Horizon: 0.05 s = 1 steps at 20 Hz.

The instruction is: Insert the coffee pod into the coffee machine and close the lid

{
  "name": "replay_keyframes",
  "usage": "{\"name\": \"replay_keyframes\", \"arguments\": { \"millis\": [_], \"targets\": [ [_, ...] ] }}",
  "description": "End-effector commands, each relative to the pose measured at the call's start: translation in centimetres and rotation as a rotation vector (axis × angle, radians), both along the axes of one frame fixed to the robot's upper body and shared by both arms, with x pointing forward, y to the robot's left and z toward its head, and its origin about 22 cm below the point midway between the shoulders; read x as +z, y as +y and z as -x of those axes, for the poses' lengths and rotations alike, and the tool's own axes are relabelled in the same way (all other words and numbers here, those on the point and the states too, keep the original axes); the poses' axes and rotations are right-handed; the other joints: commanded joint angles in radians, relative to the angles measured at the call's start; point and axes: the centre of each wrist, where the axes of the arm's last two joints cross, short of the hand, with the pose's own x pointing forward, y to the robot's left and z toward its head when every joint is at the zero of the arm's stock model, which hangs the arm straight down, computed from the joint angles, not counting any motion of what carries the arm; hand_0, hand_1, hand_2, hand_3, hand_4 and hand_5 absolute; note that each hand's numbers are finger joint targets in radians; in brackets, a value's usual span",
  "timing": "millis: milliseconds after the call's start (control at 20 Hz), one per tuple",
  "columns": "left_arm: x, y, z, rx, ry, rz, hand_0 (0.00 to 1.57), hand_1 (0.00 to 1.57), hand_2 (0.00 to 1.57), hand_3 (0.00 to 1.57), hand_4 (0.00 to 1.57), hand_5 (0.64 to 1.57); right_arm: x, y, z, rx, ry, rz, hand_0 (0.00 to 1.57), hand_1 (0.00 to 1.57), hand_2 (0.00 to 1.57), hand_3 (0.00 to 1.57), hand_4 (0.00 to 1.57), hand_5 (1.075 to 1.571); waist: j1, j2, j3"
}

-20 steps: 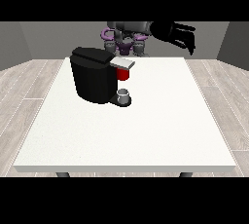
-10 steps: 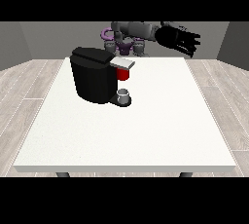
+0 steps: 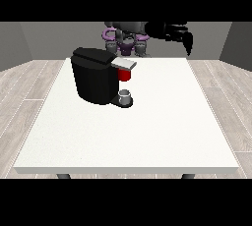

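The black coffee machine (image 3: 93, 76) stands on the white table (image 3: 147, 131), left of the middle. Its grey lid (image 3: 123, 63) juts out to the right, over a red thing at the machine (image 3: 125, 75). A small grey thing (image 3: 126, 96) sits on the machine's base below; I cannot tell whether it is the pod. The hand at the view's right (image 3: 179, 32) hangs in the air above the table's far right corner, well away from the machine. Its fingers droop relaxed and hold nothing. No other hand shows.
The robot's torso (image 3: 126, 43) stands behind the table's far edge, just beyond the machine. Wooden floor surrounds the table on both sides.
The hand at the view's right has turned and shifted a little higher and towards the robot. Its arm now lies almost level. The machine and the grey thing have not moved.
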Motion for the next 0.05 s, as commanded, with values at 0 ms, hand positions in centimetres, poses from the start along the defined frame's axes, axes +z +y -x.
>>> {"name": "replay_keyframes", "arguments": {
  "millis": [0],
  "targets": [
    [-1.16,1.16,0.36,0.012,0.086,0.011,0.0,0.0,0.0,0.0,0.27,1.571,-7.55,-0.4,1.6,0.052,0.077,-0.038,0.0,0.0,0.0,0.0,0.26,1.571,-0.027,-0.092,0.0004]
  ]
}}
